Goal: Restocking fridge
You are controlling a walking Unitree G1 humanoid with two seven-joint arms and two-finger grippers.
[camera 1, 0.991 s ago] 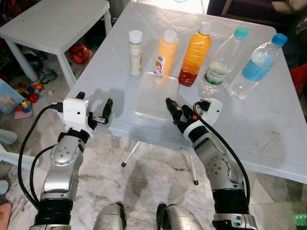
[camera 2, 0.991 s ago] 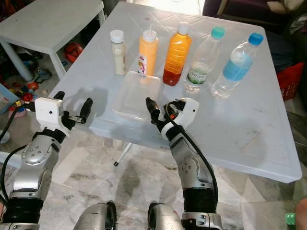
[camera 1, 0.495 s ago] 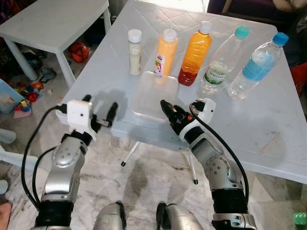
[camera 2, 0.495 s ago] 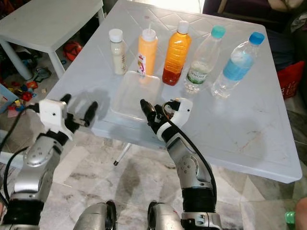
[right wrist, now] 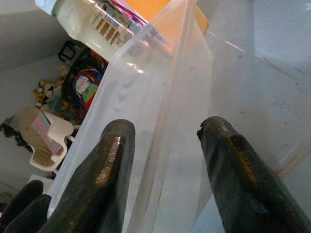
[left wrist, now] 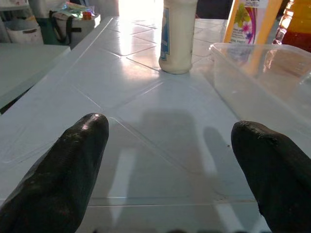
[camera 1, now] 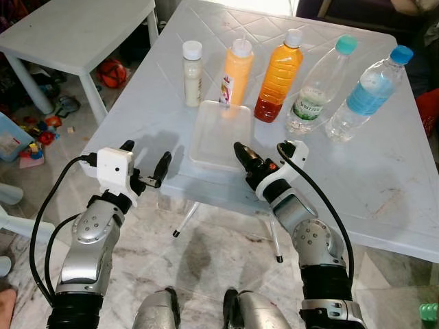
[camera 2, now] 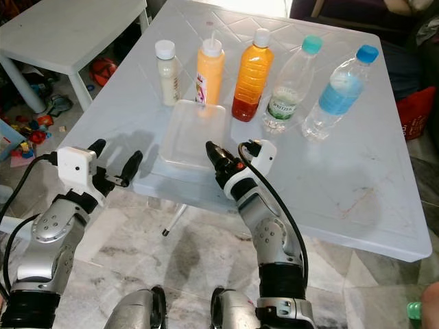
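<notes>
Five bottles: standing in a row along the far part of the white table (camera 1: 384, 171), behind the tray.
Left gripper (camera 1: 145, 163): hovering at the table's near left edge, its two black fingers (left wrist: 73, 179) spread wide, gripping nothing.
White bottle (camera 1: 193, 74): standing leftmost.
Yellow sauce bottle (camera 1: 235, 71): standing just behind the tray.
Clear plastic tray (camera 1: 218, 133): lying near the front edge, between the two grippers.
Right gripper (right wrist: 163, 160): straddling the tray's near right rim, fingers parted on either side of it.
Orange juice bottle (camera 1: 278, 77): standing mid-row.
Two water bottles (camera 1: 317, 88) (camera 1: 365, 94): standing rightmost.
</notes>
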